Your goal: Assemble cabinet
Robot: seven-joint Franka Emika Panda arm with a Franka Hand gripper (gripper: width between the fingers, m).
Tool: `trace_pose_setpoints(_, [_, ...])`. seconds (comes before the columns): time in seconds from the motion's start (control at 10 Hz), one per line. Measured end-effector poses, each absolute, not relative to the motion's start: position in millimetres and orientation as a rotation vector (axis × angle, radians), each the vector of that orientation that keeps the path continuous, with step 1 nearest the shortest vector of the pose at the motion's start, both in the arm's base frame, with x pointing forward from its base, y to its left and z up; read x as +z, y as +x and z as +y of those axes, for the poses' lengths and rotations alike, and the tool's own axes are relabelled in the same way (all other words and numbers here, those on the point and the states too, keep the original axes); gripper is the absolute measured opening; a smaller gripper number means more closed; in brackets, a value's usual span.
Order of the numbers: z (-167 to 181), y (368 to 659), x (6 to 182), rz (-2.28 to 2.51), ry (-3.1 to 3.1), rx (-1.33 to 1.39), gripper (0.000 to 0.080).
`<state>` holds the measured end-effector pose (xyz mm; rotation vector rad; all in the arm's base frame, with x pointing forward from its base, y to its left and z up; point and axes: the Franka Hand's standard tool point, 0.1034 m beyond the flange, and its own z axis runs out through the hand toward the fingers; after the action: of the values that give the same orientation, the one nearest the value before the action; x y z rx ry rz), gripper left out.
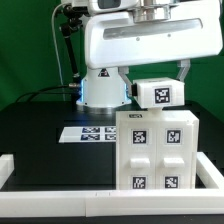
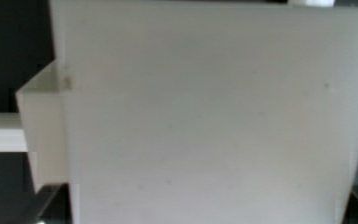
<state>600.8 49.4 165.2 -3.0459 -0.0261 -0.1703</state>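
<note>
You see cabinet (image 1: 155, 150) front right on black table (image 1: 40, 125): tall white box, panelled face, square black-white tags. Smaller tagged top piece (image 1: 158, 93) at its upper edge, between fingers of gripper (image 1: 157, 76). Clamped, not merely straddled.

White cabinet (image 1: 152, 150), black-and-white tags (image 1: 140, 181), black table (image 1: 40, 130)
The cabinet is finished in white, its panels marked with square black-and-white tags; in the wrist view its face (image 2: 194, 120) is shown plain, pale and slightly greyed; the arm (image 1: 150, 40) is coloured glossy white, its base (image 1: 100, 92) tinged blue; the marker board (image 1: 88, 132) is patterned in black-and-white squares; the backdrop (image 1: 25, 40) is green; the rail (image 1: 60, 205) is white.
</note>
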Motion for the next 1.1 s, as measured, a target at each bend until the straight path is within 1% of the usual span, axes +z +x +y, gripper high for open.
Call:
trace_pose_setpoints(0.1, [49.2, 599.5, 163.5, -0.026, -3.046, -0.172, 0.0558])
trace_pose_setpoints(0.2, [47.9, 593.6, 156.0, -0.023, -3.049, -0.178, 0.0558])
trace_pose_setpoints(0.6, [47.2, 600.4, 155.7, -0.042, -3.048, -0.233, 0.0558])
trace_pose_setpoints(1.1, [48.7, 602.1, 155.9, -0.008, -3.045, -0.247, 0.0558])
